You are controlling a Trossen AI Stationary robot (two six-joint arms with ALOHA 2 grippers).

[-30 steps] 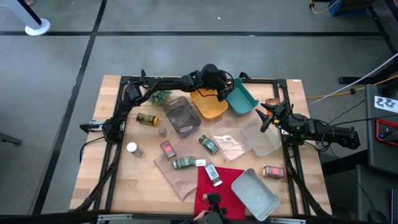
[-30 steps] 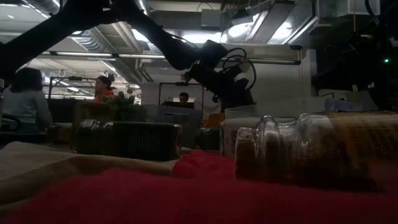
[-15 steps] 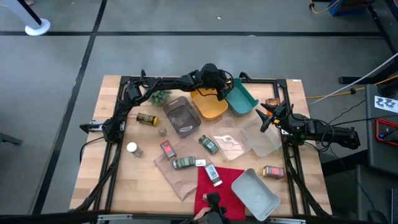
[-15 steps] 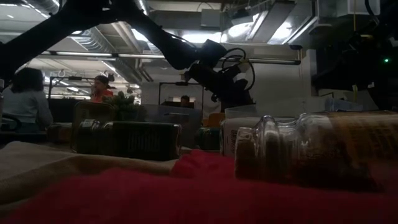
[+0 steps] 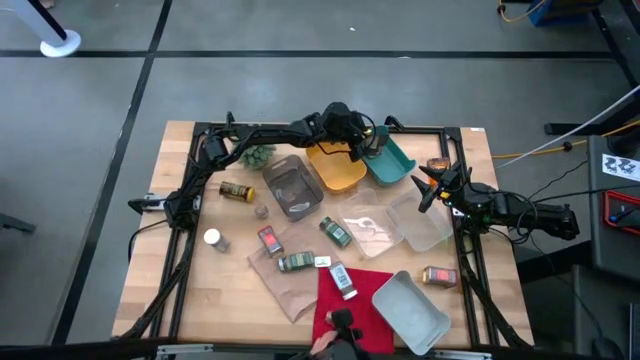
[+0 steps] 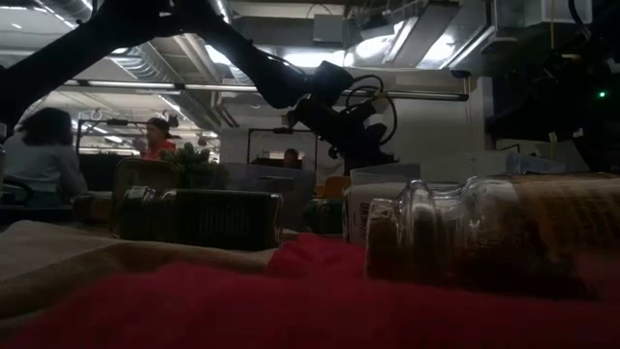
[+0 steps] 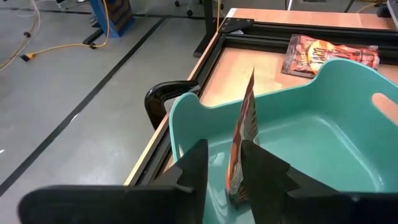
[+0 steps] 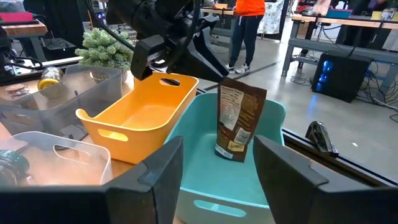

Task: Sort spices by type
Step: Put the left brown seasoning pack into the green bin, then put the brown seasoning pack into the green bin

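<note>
So my left gripper (image 7: 224,180) has just cracked open a bit around the packet (image 7: 241,143), which stands on edge in the teal tray (image 7: 323,143) at the table's far side. There's a gap on one side, and the other finger looks like it's touching.

My worry: it's thin and upright, so if I pull away crooked that finger drags it and it flops or rides out over the rim.

A second ago I was clamped shut on it. My right gripper (image 8: 214,168) sits wide and empty nearby, same as before.
</note>
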